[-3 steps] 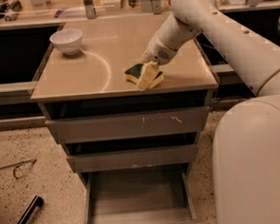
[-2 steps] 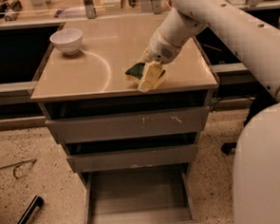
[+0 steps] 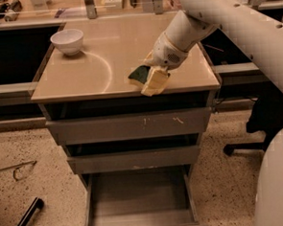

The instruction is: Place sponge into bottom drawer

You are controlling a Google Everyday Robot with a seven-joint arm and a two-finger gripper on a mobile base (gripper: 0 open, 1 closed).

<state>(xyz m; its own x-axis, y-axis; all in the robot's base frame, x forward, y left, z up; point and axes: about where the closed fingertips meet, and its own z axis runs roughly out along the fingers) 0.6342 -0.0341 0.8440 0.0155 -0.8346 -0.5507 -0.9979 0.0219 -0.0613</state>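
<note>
The sponge [image 3: 149, 79], pale yellow with a dark green top, hangs tilted over the front edge of the cabinet top, held in my gripper [image 3: 154, 72]. The gripper reaches down from the white arm at the upper right and is shut on the sponge. The bottom drawer [image 3: 140, 203] is pulled open below, a grey tray with a bare floor, directly under the front of the cabinet.
A white bowl [image 3: 67, 41] stands at the back left of the beige cabinet top [image 3: 100, 64]. Two closed grey drawers [image 3: 128, 126] sit above the open one. My white base fills the right side. A black object lies on the speckled floor at the lower left.
The gripper with the sponge has moved toward the front edge of the cabinet top; the sponge now overhangs the edge.
</note>
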